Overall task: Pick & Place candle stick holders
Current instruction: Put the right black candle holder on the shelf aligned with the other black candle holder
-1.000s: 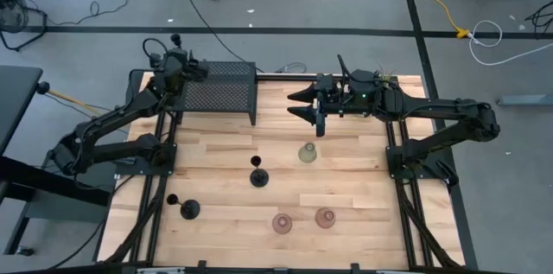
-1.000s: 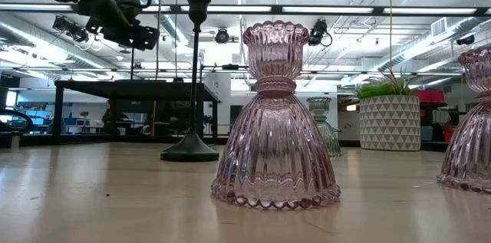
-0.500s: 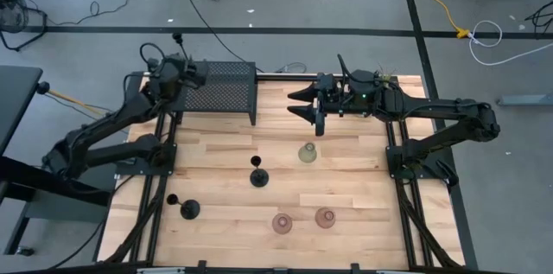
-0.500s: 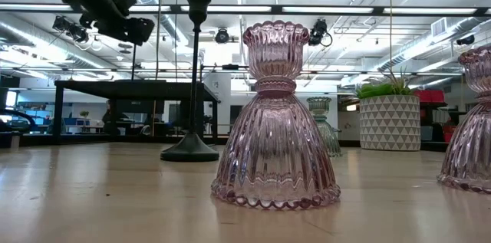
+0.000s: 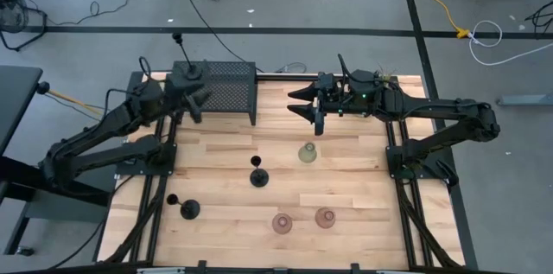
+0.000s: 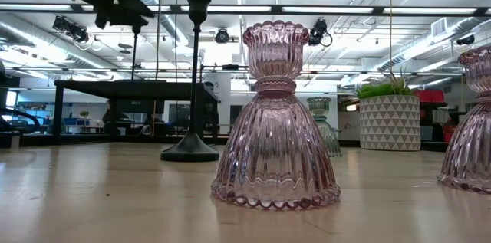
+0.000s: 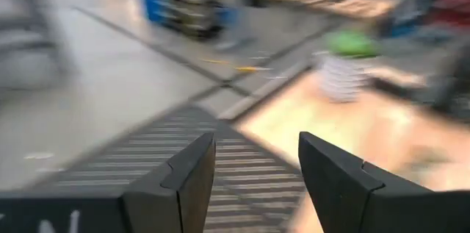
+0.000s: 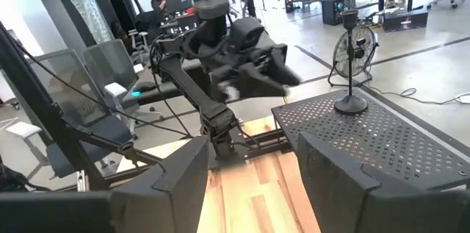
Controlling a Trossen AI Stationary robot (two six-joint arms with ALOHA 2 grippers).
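One black candle stick holder (image 5: pixel 183 65) stands by its round base on the black mesh box (image 5: pixel 223 91) at the far left; the right wrist view shows this holder (image 8: pixel 350 64) too. My left gripper (image 5: pixel 196 103) hovers open and empty beside the box's left end, its fingers (image 7: pixel 192 178) over the mesh top. On the table stand two more black holders (image 5: pixel 257 175) (image 5: pixel 187 208), a pale green glass one (image 5: pixel 307 153) and two pinkish ones (image 5: pixel 282 222) (image 5: pixel 326 217). My right gripper (image 5: pixel 295 105) waits open, high at the far middle.
A green plant in a white patterned pot (image 6: pixel 390 116) stands at the far right behind my right arm. The mesh box takes up the far left corner. Bare wood lies between the box and the holders (image 5: pixel 216 149).
My left gripper has drawn back from the black holder on the mesh box, toward the table's near side and slightly right, and has tipped up from slanting down to about level. The holder stays upright on the box.
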